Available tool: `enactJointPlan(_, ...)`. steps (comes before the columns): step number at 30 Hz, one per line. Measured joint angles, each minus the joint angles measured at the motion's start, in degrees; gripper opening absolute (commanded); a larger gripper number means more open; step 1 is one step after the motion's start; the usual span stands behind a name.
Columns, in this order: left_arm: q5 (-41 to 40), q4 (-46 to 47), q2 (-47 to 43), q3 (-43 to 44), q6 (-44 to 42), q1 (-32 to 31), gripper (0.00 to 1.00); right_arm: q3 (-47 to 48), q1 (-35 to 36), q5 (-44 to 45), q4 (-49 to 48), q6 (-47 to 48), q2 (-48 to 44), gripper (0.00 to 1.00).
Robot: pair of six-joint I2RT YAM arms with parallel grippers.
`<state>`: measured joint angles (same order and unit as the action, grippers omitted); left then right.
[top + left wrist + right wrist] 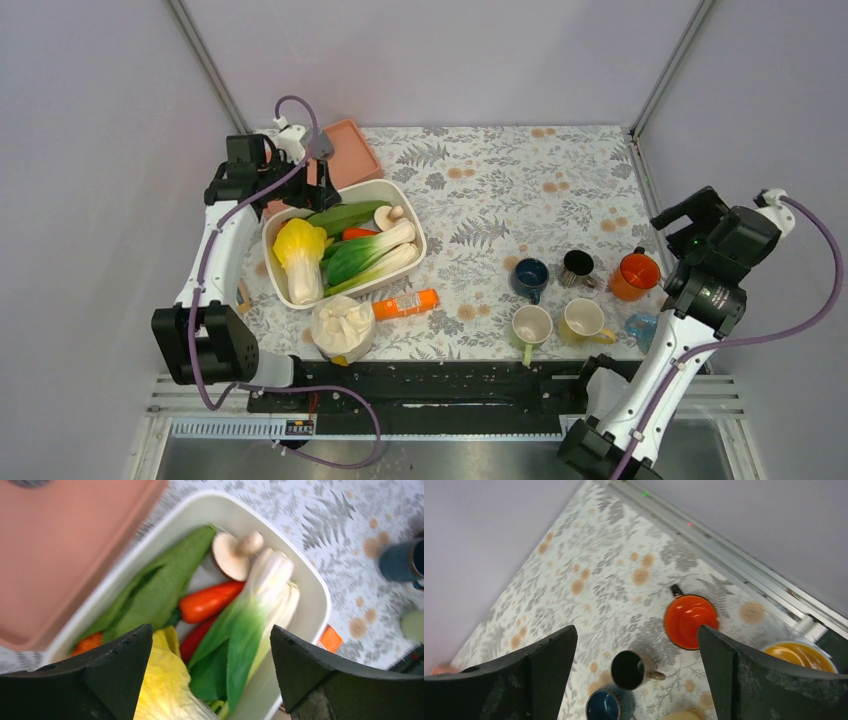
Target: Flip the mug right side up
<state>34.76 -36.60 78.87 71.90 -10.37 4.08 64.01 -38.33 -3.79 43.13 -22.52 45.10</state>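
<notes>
The orange mug [690, 621] stands mouth up near the right edge of the counter [480, 170], handle pointing away from me, its glossy inside open to my wrist camera. By my reckoning it is already the right way up, so what remains is leaving it that way.

My right claw [636, 630] hangs well above it, fingers spread wide with nothing between them. The mug sits toward my right finger instead of centred. To finish cleanly I should pull straight up and back, keep the fingers apart, and not sweep sideways. The black mug [628, 670] and the yellow mug [800, 656] stand near, and a careless swing could tip one.

A pale blue thing [640, 325] lies just beside my right arm. It is too hidden for me to tell what it is or how it lies.

My right arm [700, 300] rises steeply from its base at the near right corner, wrist folded over so the claw looks down across the mugs.

My left claw [212, 635] is also apart and empty, poised over the white tub [315, 587] of vegetables, far from the mugs.
</notes>
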Motion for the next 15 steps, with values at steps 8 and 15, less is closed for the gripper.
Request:
enactJointPlan(8, -10.54, 0.94, 11.04, 16.92, -0.37, -1.88, 0.99, 2.84, 13.09, -4.94, -0.83, 3.5, 0.39, 0.99)
enactJointPlan(15, -23.5, 1.99, 35.19, 42.47, 0.0, -3.19, 0.99, 1.33, 19.15, -4.35, -2.67, 5.81, 0.59, 0.99)
